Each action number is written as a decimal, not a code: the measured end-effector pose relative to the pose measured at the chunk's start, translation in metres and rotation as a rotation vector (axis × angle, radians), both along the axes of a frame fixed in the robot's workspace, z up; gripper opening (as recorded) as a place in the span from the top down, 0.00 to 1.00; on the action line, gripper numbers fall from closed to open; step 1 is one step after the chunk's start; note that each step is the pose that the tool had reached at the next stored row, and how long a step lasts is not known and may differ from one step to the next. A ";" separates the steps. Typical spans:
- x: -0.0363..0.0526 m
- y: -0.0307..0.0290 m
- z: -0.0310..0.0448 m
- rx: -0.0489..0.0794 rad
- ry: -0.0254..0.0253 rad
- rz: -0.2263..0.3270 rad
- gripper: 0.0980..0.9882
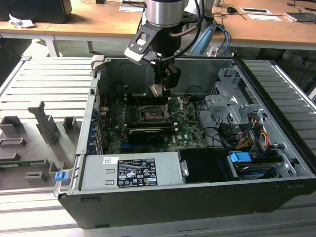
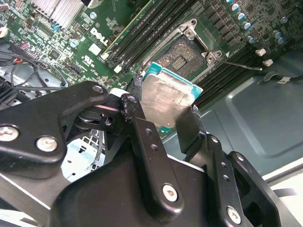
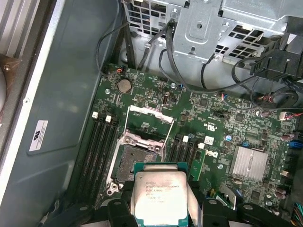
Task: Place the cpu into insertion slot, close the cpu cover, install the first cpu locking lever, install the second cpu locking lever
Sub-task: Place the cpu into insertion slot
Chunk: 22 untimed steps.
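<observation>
Second wrist view: pincer holds cpu above open insertion slot.

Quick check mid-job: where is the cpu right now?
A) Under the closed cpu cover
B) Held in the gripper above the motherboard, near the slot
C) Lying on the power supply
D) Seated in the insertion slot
B: in the second wrist view the gripper is clamped on the cpu, while the insertion slot sits bare with the cpu cover open.
</observation>
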<state>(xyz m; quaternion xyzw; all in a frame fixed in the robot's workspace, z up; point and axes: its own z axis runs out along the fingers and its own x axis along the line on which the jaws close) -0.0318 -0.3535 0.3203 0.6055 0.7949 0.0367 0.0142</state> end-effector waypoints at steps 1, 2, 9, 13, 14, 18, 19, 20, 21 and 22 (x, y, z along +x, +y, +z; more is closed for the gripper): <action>0.0000 0.0000 -0.0002 0.000 0.0001 0.000 0.52; 0.0000 0.0000 -0.0004 0.000 0.0000 0.000 0.52; 0.0000 0.0000 -0.0021 0.000 0.0000 0.000 0.52; 0.0000 0.0000 -0.0029 0.000 0.0000 0.000 0.52; 0.0000 0.0000 -0.0031 0.000 0.0000 0.000 0.52; 0.0000 0.0000 -0.0039 0.000 0.0000 0.000 0.52; 0.0000 0.0000 -0.0040 0.000 0.0000 0.000 0.52; 0.0000 0.0000 -0.0043 0.000 0.0000 0.000 0.52; 0.0000 0.0000 -0.0047 0.000 0.0000 0.000 0.52; 0.0000 0.0000 -0.0050 0.000 0.0001 0.000 0.52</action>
